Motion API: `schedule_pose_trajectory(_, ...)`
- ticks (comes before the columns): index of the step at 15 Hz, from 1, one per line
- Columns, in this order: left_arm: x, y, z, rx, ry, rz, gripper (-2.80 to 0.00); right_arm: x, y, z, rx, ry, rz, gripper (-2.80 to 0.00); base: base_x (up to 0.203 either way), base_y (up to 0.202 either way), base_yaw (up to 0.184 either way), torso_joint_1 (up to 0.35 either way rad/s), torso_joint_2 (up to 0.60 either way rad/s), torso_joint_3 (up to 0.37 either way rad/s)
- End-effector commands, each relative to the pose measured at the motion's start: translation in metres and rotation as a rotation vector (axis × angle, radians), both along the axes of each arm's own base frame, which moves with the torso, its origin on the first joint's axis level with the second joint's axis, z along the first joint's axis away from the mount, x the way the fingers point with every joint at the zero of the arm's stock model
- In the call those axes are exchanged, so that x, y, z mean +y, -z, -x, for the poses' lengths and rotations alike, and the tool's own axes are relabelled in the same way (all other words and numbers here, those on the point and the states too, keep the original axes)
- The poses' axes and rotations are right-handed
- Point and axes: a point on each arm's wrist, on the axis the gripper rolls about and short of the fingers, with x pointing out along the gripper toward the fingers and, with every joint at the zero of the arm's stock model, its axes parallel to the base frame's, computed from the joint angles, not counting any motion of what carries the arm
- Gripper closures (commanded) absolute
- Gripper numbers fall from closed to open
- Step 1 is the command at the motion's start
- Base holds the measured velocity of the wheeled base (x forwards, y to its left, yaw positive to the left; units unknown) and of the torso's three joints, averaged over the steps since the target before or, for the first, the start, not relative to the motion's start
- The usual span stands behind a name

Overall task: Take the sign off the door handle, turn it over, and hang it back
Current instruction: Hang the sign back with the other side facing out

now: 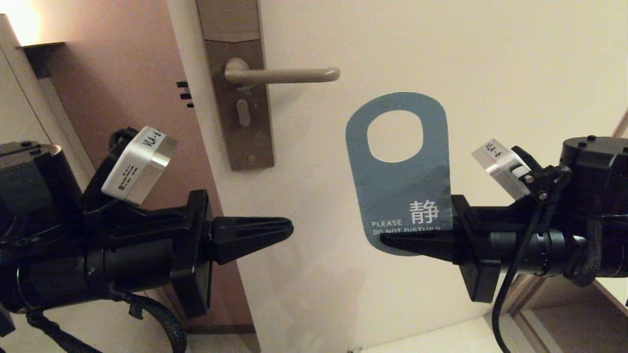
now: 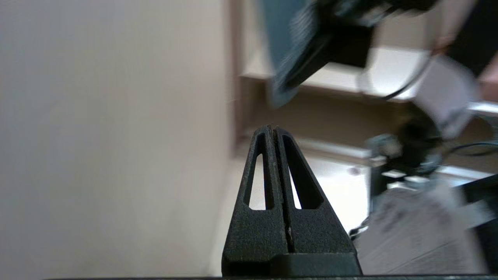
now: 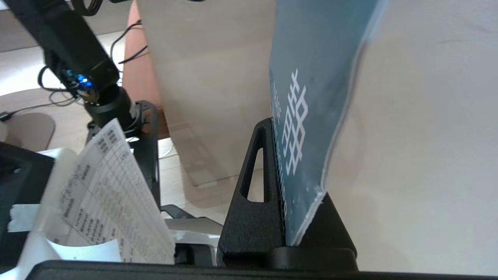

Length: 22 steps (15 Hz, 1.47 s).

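Observation:
The sign is off the door handle and hangs in the air to the lower right of the lever's tip. Its teal "PLEASE DO NOT DISTURB" side faces me, oval hole uppermost. My right gripper is shut on the sign's bottom edge; the right wrist view shows the teal card clamped between the jaws. My left gripper is shut and empty, below the handle and left of the sign; its closed fingertips show in the left wrist view. The handle is bare on its brown lock plate.
The cream door fills the background. The door edge with dark latch bolts and a reddish-brown wall lie to the left. Floor and a door frame show at lower right.

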Motion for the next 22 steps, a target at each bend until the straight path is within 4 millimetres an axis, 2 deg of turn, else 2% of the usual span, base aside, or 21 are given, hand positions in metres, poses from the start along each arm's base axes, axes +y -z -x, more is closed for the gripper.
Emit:
schedule_pose_trajectory(1,0.010,0.000,0.005,-0.018,-0.046,-0.010,0.00,-0.002,0.000,-0.002,-0.001,0.007,-0.001,0.00,0.000,0.000,0.000,0.000,0.00,0.000)
schedule_pose_trajectory(3,0.029,0.009,0.006,-0.048,-0.194,-0.108,0.00,-0.005,0.001,-0.004,-0.001,0.022,-0.001,0.00,0.000,0.000,0.000,0.000,0.00,0.000)
schedule_pose_trajectory(6,0.053,0.022,0.028,-0.068,-0.376,-0.227,0.00,-0.014,0.001,-0.010,0.001,0.071,0.002,0.00,0.000,0.000,0.000,0.000,0.00,0.000)
schedule_pose_trajectory(10,0.087,0.035,0.048,-0.034,-0.637,-0.253,0.00,-0.017,0.001,-0.013,-0.003,0.098,0.004,0.00,0.000,0.000,0.000,0.000,0.00,0.000)
schedule_pose_trajectory(14,0.114,0.061,0.082,0.026,-0.893,-0.241,0.00,-0.023,0.000,-0.017,-0.007,0.135,0.004,0.00,0.000,0.000,0.000,0.000,0.00,0.000)
schedule_pose_trajectory(19,0.125,0.088,0.115,0.037,-1.180,-0.239,0.00,-0.029,-0.002,-0.018,-0.015,0.156,0.003,0.00,0.000,0.000,0.000,0.000,0.00,0.000)
schedule_pose_trajectory(22,0.127,0.098,0.138,-0.012,-1.265,-0.200,0.00,-0.031,-0.002,-0.019,-0.017,0.167,0.003,0.00,0.000,0.000,0.000,0.000,0.00,0.000)
